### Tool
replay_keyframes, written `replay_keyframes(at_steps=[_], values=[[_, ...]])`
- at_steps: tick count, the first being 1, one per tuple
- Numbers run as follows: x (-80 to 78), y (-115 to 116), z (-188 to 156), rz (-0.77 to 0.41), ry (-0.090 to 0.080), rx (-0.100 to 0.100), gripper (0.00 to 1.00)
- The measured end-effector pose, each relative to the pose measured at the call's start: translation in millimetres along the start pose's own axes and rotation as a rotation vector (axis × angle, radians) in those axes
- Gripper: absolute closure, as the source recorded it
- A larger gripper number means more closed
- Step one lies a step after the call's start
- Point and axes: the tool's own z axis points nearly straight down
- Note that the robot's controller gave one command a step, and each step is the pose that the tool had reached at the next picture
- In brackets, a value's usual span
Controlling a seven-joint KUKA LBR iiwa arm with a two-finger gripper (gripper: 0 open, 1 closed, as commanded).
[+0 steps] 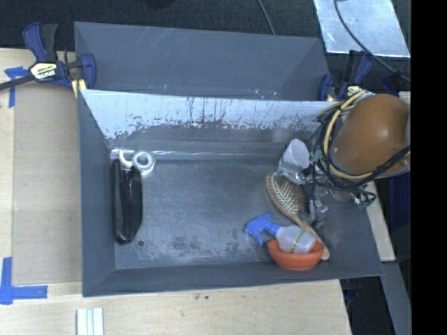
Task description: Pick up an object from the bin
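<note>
My gripper (318, 204) hangs low at the right side of the bin, under the arm's orange cover and cables. It is just right of a wooden oval hairbrush (284, 195) that lies bristles up, with its handle running down to the right. Below the gripper an orange bowl (297, 257) sits in the front right corner. A small clear spray bottle with a blue trigger head (262, 229) rests partly across the bowl. A pale translucent piece (296, 153) shows just above the brush.
A long black tool (128, 202) with two silver rings at its top end lies along the left wall. The bin's middle floor is bare grey metal. The right wall stands close behind the gripper.
</note>
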Motion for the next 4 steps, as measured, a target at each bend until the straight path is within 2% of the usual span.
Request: replay_keyframes(at_steps=[1, 2, 4], values=[[0.0, 0.0, -0.3, 0.0, 0.0, 0.0, 1.0], [1.8, 1.0, -24.1, -0.002, 0.013, -0.006, 1.0], [-2.2, -0.8, -60.1, 0.003, 0.007, -0.004, 1.0]])
